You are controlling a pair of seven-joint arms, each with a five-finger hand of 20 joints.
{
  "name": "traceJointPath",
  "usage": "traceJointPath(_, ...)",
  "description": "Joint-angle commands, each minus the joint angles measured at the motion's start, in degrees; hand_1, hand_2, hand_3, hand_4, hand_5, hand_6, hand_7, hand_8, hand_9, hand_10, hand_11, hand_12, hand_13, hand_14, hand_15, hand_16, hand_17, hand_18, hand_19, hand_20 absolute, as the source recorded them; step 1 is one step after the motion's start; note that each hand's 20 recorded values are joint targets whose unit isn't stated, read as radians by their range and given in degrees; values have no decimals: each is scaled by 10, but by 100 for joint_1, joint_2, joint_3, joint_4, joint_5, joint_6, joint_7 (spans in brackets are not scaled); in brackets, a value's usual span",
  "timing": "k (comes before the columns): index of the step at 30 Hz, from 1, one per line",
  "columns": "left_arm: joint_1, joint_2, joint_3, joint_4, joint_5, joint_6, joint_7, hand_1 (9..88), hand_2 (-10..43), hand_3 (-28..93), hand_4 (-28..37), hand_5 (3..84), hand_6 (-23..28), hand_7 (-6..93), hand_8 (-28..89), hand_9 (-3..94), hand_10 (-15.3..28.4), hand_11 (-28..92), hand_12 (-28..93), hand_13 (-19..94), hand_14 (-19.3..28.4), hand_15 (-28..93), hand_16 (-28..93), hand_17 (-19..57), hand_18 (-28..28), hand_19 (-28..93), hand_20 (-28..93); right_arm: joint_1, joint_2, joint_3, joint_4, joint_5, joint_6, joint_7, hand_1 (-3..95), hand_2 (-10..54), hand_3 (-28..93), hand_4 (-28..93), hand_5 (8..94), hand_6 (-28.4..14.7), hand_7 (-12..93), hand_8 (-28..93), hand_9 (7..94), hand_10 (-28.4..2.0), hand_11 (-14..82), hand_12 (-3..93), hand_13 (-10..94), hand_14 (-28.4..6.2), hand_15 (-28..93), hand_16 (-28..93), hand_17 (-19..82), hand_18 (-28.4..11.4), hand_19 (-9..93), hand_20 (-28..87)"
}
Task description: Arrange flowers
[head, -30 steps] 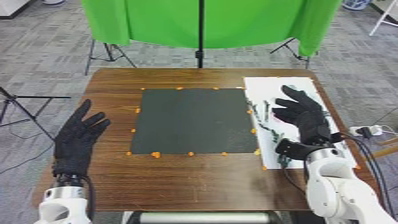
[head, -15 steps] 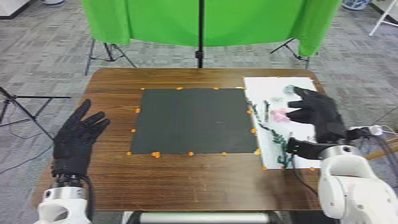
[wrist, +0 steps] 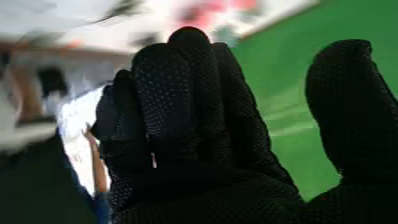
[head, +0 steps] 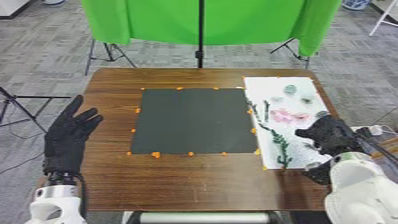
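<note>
Judged: flower-picking step. Right hand point(head: 335, 139) closed, empty, 4 o'clock on sheet point(head: 263, 88). Next: pinch flower point(head: 282, 116), carry toward 9 o'clock, mat point(head: 193, 121).

Wood, cloth, matt finishes
Smooth brown wooden table point(head: 178, 185); matt dark-grey square mat point(head: 193, 120); smooth white rectangular sheet point(head: 262, 87), right; matt green draped cloth point(head: 151, 25), far side.
</note>
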Motion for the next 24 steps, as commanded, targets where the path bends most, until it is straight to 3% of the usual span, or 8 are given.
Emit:
traceJointPath(1,59,-36,-2,-6,-8,41,-27,226,92,745,-248,344,59,95,-77,333,192,284,145,215,237,545,-59,-102,210,441,271,51,255,-670,342,-772,-189,166,320,-67,727,-233,615,-93,188,-122,629,-185,556,194,659,-118,760,116,393,-204,932,305)
traceJointPath(2,89,0,4,-24,-48,79,11,227,92,745,-248,344,59,95,-77,334,192,285,145,215,236,546,-59,-102,210,441,271,121,310,-792,391,-812,-162,158,326,-82,723,-236,620,-90,191,-123,630,-183,558,196,661,-116,758,119,394,-204,932,303)
traceJointPath(4,72,-15,-10,-19,-12,64,-22,228,91,745,-246,344,60,96,-77,334,193,285,145,216,236,548,-59,-101,209,441,271,194,411,-1020,444,-1057,-169,177,336,-93,721,-244,635,-87,199,-125,635,-177,566,199,666,-114,755,124,396,-204,932,300)
traceJointPath(13,114,-8,-6,-31,-40,85,1,231,89,747,-241,345,63,97,-77,335,192,290,144,217,237,551,-62,-100,208,443,272,589,748,-1827,755,-1586,-223,351,340,-95,717,-258,657,-74,228,-133,649,-168,580,206,677,-108,754,136,405,-207,932,307)
traceJointPath(19,201,44,-23,-69,-94,150,99,233,88,748,-240,346,65,98,-77,336,194,292,143,218,238,553,-62,-99,208,444,273,1335,804,-2806,1173,-2045,-482,551,338,-95,713,-257,666,-72,230,-134,652,-169,578,207,677,-108,752,138,406,-206,932,304)
traceJointPath(21,192,8,-36,-71,-51,127,38,234,87,748,-240,346,65,99,-77,336,194,293,143,219,238,554,-62,-100,208,445,274,1487,808,-2998,1267,-2000,-577,586,340,-95,712,-257,670,-72,229,-134,653,-170,577,206,679,-107,751,137,407,-206,932,303)
traceJointPath(24,202,41,-45,-74,-85,162,66,234,87,749,-239,347,65,99,-77,337,194,293,143,220,238,554,-63,-99,208,445,274,1778,744,-3340,1491,-2162,-587,632,357,-95,714,-254,691,-69,227,-131,667,-167,574,204,690,-107,750,136,417,-209,932,316)
